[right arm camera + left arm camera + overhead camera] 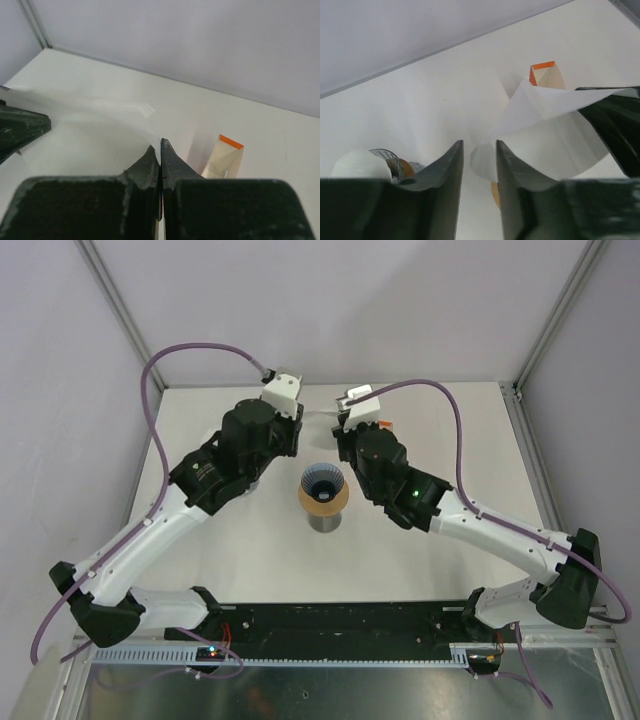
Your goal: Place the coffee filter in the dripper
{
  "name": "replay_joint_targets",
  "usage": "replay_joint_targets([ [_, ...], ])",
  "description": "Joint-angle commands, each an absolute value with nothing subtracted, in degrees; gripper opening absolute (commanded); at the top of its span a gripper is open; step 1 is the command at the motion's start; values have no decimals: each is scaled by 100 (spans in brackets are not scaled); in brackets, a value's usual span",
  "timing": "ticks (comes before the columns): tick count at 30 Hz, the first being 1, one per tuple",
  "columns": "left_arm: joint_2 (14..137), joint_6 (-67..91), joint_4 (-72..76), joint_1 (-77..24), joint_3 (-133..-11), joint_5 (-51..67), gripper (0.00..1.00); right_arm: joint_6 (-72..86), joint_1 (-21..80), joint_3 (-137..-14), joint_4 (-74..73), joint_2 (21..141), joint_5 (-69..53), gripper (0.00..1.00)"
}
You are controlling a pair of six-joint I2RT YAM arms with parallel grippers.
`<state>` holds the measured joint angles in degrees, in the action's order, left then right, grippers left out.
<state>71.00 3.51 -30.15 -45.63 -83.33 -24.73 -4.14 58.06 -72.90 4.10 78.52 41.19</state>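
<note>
white paper coffee filter (545, 135) hung in the clenched right jaws; left jaws stood parted beside it, both angled inward beyond the dark ribbed dripper (323, 486).

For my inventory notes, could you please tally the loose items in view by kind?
Black ribbed cone dripper on a tan ring: 2
White paper coffee filter: 2
Cream packet with an orange end: 1
Total: 5
</note>
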Motion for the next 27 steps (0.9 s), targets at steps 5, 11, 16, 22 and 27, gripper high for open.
replay_joint_targets([
  [5,6643,257,-3248,-4508,-8657,-1485,71,501,5400,-8800,-2008,8249,2843,0],
  [11,6538,244,-3547,-4369,-8984,-1276,91,1039,5019,-10045,-3968,8825,1646,0],
  [16,6542,231,-3581,-3913,-9165,-1095,92,1235,4742,-10729,-5138,9224,613,0],
  [22,6656,168,-3612,-3560,-8928,-600,93,1222,4663,-10915,-5737,9535,-385,0],
  [27,6663,169,-3653,-3080,-8590,492,98,1146,4635,-10895,-5912,9854,-450,0],
])
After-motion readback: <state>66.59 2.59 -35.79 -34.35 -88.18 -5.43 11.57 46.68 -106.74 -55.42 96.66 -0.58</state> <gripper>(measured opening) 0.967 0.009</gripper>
